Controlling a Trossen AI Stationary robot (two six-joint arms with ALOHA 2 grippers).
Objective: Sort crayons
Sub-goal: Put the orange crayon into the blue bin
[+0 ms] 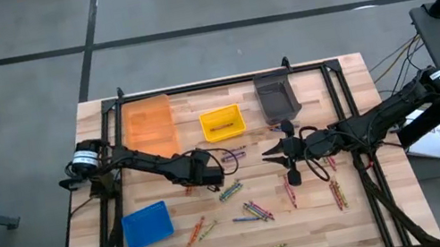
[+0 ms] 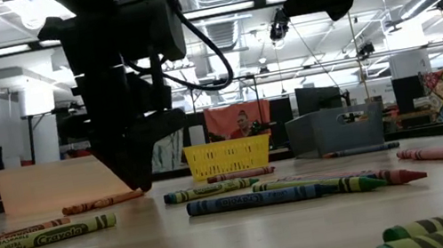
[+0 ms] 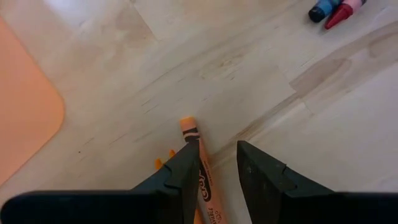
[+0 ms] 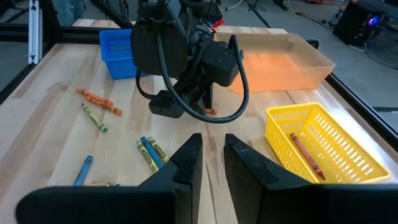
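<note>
Crayons lie scattered over the wooden table's middle and near part (image 1: 258, 212). My left gripper (image 3: 217, 152) points down at the table near its middle (image 1: 208, 174), open. An orange crayon (image 3: 200, 168) lies flat on the wood between its fingers, close to one of them; it also shows in the low view (image 2: 99, 202). My right gripper (image 4: 212, 146) hangs above the table right of centre (image 1: 269, 153), empty, with a narrow gap between its fingers, and looks toward the left gripper. My left gripper's fingers stand on either side of the orange crayon, near one end (image 3: 189, 132) of it, coming from above and lying along it. The crayon lies on the table beside one finger (image 3: 186, 165); whether that finger touches it I cannot tell.
An orange bin (image 1: 149, 122), a yellow bin (image 1: 222, 123) with a crayon inside (image 4: 305, 152) and a grey bin (image 1: 276, 95) stand along the far side. A blue bin (image 1: 147, 224) stands near left. People show in the room behind (image 2: 244, 125).
</note>
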